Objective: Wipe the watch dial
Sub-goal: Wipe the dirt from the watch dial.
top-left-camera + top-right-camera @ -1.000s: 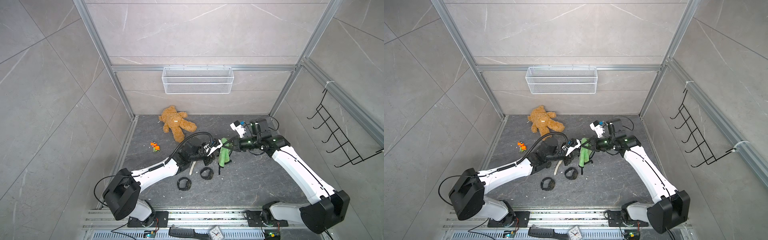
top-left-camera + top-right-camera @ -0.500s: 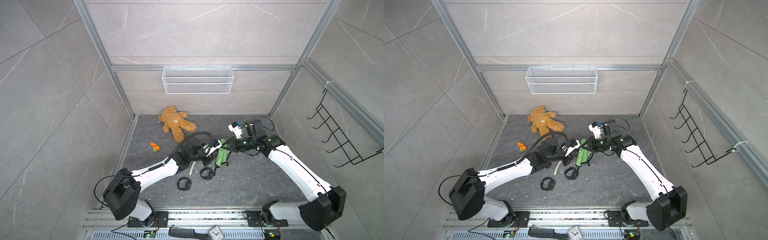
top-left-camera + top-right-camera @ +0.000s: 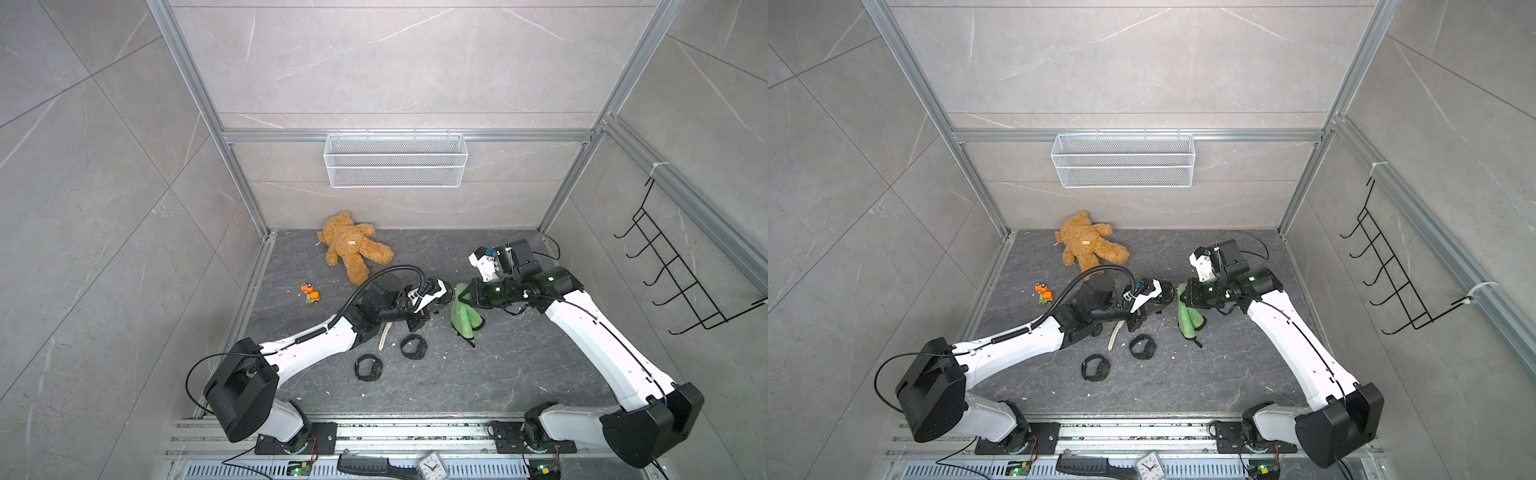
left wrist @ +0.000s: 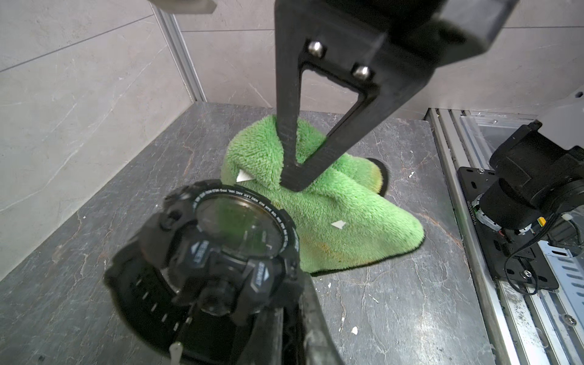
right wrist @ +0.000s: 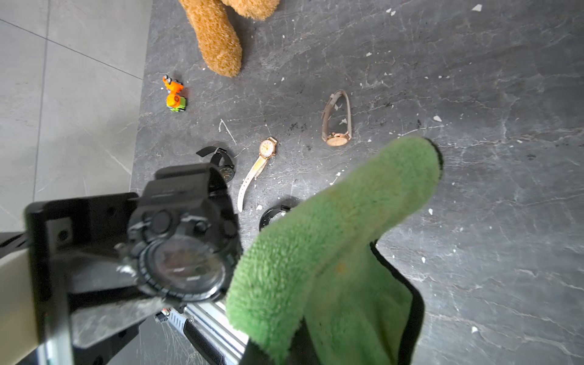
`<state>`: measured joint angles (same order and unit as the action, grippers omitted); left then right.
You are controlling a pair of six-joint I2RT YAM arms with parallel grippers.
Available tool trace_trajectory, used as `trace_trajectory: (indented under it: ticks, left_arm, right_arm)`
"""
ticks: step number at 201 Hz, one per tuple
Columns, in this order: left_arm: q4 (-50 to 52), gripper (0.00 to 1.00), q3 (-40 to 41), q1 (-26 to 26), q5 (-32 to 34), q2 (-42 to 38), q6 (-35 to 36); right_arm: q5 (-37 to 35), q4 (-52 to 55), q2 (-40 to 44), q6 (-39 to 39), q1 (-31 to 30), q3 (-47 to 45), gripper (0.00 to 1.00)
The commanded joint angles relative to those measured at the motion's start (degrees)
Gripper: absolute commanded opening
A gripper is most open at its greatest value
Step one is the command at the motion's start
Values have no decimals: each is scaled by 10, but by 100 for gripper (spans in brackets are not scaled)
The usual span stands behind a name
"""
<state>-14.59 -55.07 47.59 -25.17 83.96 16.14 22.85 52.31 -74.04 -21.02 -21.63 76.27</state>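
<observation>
Left hand (image 4: 240, 316): I've got it clamped on the black watch (image 4: 218, 249), lifted off the surface (image 3: 478, 374).
Right hand (image 4: 292, 180): pinched on the green cloth (image 4: 331, 218).
Watch: dial right beside the cloth, contact unclear.

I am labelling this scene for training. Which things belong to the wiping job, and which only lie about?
For the job:
- black watch, in left gripper
- green cloth, in right gripper

Lying about:
- teddy bear
- toy car
- gold watch
- comb
</observation>
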Motion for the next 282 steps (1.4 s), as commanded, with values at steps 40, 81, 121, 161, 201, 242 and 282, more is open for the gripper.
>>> trace_trajectory:
  ticks: [40,81,121,161,201,242,282]
  left_arm:
    - [-48,0,-23,1,-23,-12,2]
    - [-51,0,-24,2,-22,-11,1]
    - [-60,0,-22,2,-19,-17,0]
    - [-67,0,-17,2,-17,-21,2]
    - [-76,0,-2,1,0,-39,6]
    - [-65,0,-3,-5,2,-48,6]
    - [-56,0,-9,-5,-4,-43,2]
  right_arm:
    - [121,-16,51,10,1,31,0]
    - [203,-80,65,-4,1,5,0]
    - [261,-134,63,-22,1,-22,0]
    - [281,-143,48,-18,3,-25,0]
    - [303,-144,51,-13,35,-54,0]
    - [322,-127,63,1,67,-73,0]
    - [328,-137,65,-8,72,-77,0]
